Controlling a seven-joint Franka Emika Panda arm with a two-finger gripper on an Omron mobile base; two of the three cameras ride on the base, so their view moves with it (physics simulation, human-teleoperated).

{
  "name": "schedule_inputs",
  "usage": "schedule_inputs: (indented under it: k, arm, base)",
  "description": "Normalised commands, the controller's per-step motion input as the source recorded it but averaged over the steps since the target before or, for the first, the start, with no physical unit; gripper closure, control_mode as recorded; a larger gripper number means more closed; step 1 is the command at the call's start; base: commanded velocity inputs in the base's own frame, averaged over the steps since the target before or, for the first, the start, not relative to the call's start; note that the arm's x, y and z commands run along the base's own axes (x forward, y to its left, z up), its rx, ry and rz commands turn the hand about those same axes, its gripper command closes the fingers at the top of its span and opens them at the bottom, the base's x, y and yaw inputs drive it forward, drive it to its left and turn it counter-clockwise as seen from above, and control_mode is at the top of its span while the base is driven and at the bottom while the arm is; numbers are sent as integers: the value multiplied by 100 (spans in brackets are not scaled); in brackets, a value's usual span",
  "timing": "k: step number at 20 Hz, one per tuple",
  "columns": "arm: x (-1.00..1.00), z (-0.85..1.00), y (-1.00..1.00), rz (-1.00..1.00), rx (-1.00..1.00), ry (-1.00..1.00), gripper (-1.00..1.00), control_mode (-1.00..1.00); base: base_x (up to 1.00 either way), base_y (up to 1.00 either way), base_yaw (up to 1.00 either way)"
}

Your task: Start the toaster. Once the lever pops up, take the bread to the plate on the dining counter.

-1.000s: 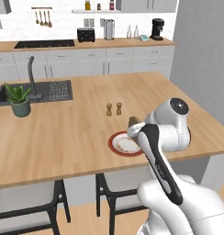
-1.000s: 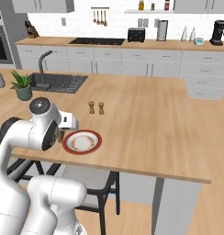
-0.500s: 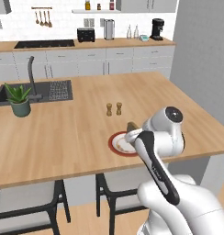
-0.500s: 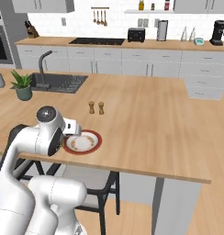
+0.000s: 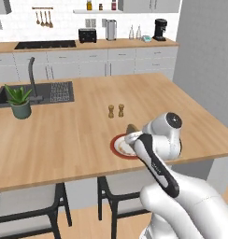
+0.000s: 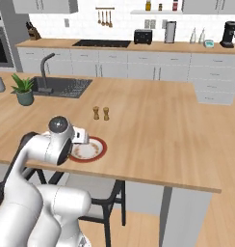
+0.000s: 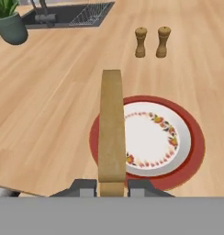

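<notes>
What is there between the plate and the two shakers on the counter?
Nothing. In the hand view, bare wooden counter lies between the plate and the two shakers. The bread stands edge-on over the plate's left rim.

The bread [image 7: 110, 126] is tan with a darker brown crust. The plate [image 7: 178, 151] is white with a red rim and a ring of small red, orange and green flowers. The desk [image 7: 54, 105] is light wood. Both shakers [image 7: 151, 41] are brown wood; the toaster [image 5: 87, 35] is glossy black.

We see the tan bread [image 7: 110, 128] held edge-up over the red-rimmed plate [image 7: 187, 156] on the wooden surface [image 7: 58, 101].
</notes>
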Motion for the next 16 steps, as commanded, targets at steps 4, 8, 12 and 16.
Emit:
schedule_inputs:
  k: [4,8,12,16]
  arm:
    - [26,0,0,0,6,12,100,-100]
    - [20,0,-3,0,8,16,100,-100]
    - [27,-7,-8,0,7,9,100,-100]
    - [15,-13,-17,0,6,5,100,-100]
  base:
    - [0,0,0]
    - [0,0,0]
    - [0,0,0]
    - [0,0,0]
